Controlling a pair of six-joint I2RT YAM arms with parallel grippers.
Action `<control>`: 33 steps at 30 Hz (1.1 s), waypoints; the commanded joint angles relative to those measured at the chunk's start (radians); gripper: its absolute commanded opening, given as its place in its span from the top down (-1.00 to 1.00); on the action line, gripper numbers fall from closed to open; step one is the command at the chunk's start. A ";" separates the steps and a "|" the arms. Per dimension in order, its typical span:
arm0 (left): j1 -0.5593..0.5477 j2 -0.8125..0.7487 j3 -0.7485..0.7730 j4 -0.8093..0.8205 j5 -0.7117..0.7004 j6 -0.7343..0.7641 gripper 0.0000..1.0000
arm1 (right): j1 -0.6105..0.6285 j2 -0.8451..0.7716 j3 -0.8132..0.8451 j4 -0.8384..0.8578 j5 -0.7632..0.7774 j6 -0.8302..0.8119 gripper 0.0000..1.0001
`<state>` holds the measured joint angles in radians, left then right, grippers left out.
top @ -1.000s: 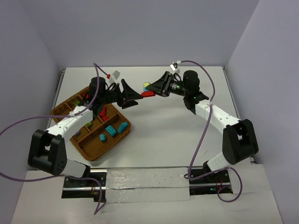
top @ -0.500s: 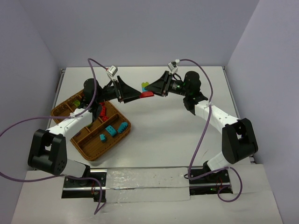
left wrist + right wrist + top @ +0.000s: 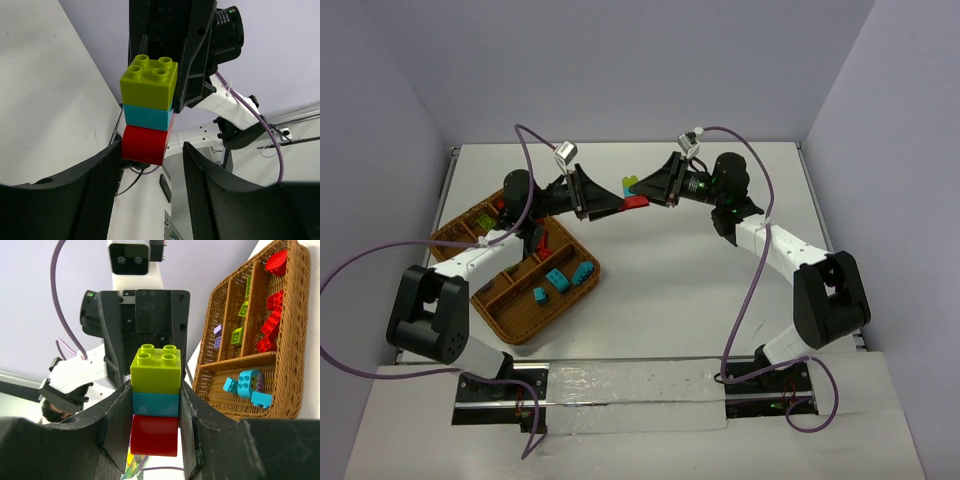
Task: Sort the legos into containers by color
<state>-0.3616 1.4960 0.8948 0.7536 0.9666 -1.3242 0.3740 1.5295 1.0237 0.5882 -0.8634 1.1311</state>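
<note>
Midair, the right end effector (image 3: 155, 412) clamps the lego stack (image 3: 155, 377) upright, green studs up; left end effector (image 3: 152, 150) apart.

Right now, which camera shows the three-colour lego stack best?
Left wrist: the lego stack is large, green, teal and red all clear. Right wrist: fingers flank its lower bricks. Top: tiny and far off.

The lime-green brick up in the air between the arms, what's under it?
Joined below the lime-green brick is a teal brick, then a red piece. The right gripper clamps the upper two, and the red piece sticks out below its fingers.
</note>
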 commanded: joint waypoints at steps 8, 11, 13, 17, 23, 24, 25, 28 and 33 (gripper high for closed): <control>-0.017 0.017 0.046 0.077 0.012 -0.012 0.48 | 0.000 0.000 0.012 0.059 -0.013 -0.004 1.00; -0.017 0.012 0.045 0.050 0.013 0.000 0.92 | 0.000 -0.007 0.004 0.058 0.008 0.001 1.00; -0.017 0.007 0.033 0.025 0.018 0.018 0.99 | -0.003 -0.011 0.001 0.057 0.027 0.006 1.00; -0.019 -0.016 -0.014 0.000 0.022 0.040 1.00 | -0.009 -0.018 0.016 0.028 0.083 0.007 1.00; -0.020 -0.071 -0.065 -0.116 0.023 0.110 0.99 | -0.018 0.003 0.071 -0.060 0.147 -0.019 1.00; -0.020 -0.077 -0.065 -0.163 0.015 0.140 0.99 | -0.020 0.009 0.085 -0.066 0.151 -0.020 1.00; -0.020 -0.089 -0.065 -0.182 0.008 0.164 0.99 | -0.020 0.013 0.093 -0.068 0.158 -0.017 1.00; -0.019 -0.110 -0.051 -0.275 -0.006 0.217 1.00 | -0.020 0.017 0.108 -0.088 0.172 -0.025 1.00; 0.058 -0.211 0.050 -0.828 -0.169 0.504 0.99 | -0.031 -0.019 0.144 -0.388 0.304 -0.172 1.00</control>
<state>-0.3721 1.3913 0.8341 0.3951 0.9504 -1.0979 0.3585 1.5436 1.1011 0.4374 -0.6852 1.0927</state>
